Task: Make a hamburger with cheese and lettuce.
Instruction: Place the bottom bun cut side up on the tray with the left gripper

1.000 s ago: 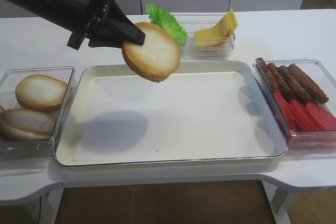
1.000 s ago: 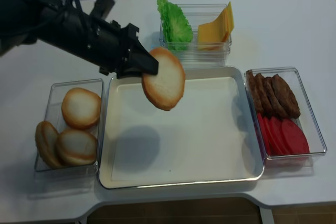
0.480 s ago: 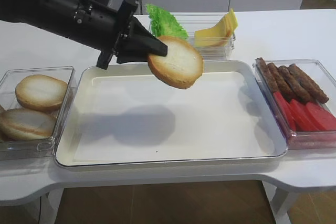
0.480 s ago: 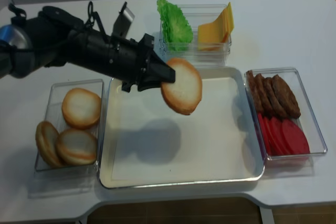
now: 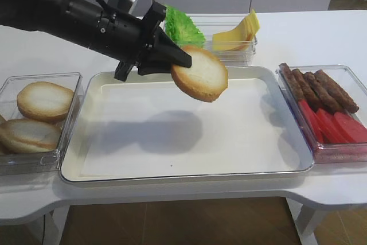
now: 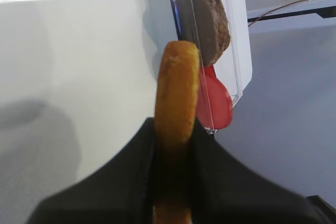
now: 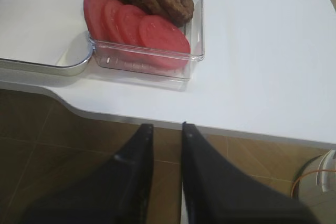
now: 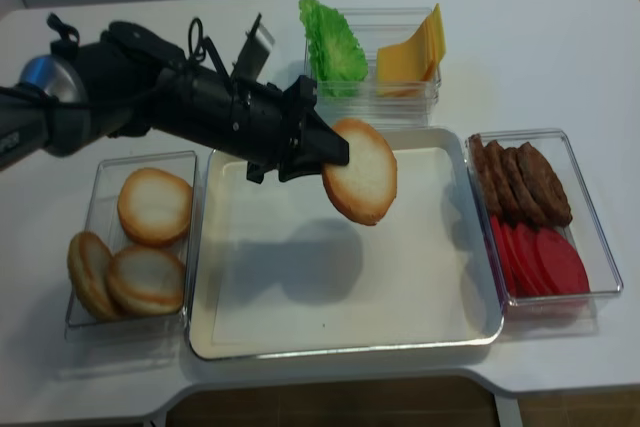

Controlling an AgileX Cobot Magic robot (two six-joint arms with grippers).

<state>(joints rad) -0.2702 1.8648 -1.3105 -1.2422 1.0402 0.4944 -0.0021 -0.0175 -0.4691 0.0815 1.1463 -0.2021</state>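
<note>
Now left hand [image 5: 182,61] pinching bun [image 5: 200,74] rim, arm stretched over tray [image 5: 269,170], bun tilted.

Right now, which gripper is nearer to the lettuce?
Left. The left gripper holds a bun half just in front of the lettuce. The right gripper hangs off the table's near edge, beyond the tomato slices.

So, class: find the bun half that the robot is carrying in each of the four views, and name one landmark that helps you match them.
Exterior high: the bun half is upper centre, above the tray, held by the left tool.
Exterior high (realsense): the bun half hangs at centre above the tray's far part.
Left wrist: seen edge-on, centre, between the fingers.
Right wrist: not in it.
Shared landmark: the tomato slices.
</note>
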